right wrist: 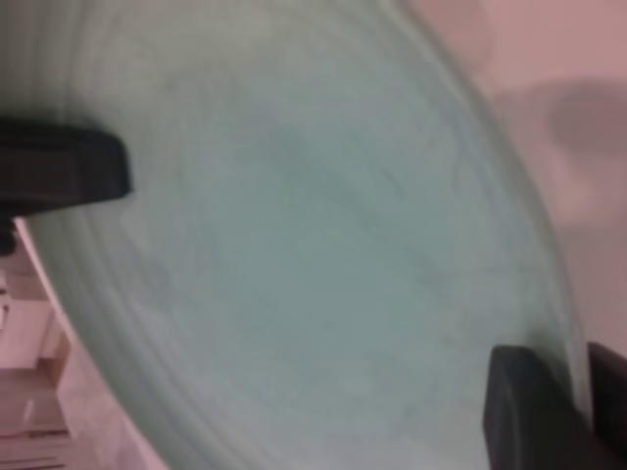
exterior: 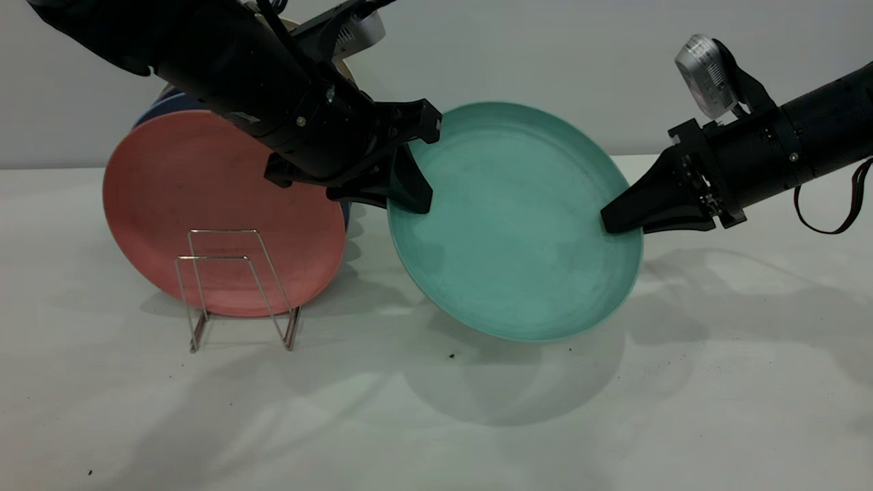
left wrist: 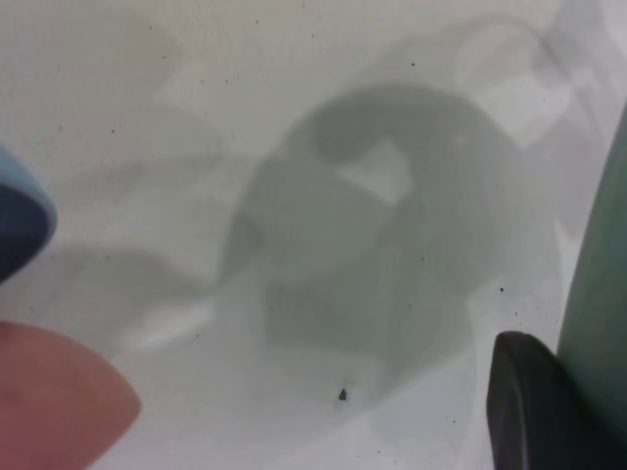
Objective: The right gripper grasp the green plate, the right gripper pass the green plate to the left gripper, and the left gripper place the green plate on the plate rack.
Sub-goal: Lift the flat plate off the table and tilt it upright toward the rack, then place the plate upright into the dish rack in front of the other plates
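The green plate hangs tilted above the table between both arms. My left gripper grips its upper left rim: one finger lies on the plate's face and the other is hidden behind it. My right gripper is opening on the opposite rim. In the left wrist view one black finger lies against the green plate. In the right wrist view my right gripper straddles the rim of the green plate, and the left gripper's finger shows on the far rim. The wire plate rack stands at the left.
A salmon-pink plate stands upright in the rack's far loops, with a darker blue plate behind it. The rack's two near loops hold nothing. The white table carries small dark specks.
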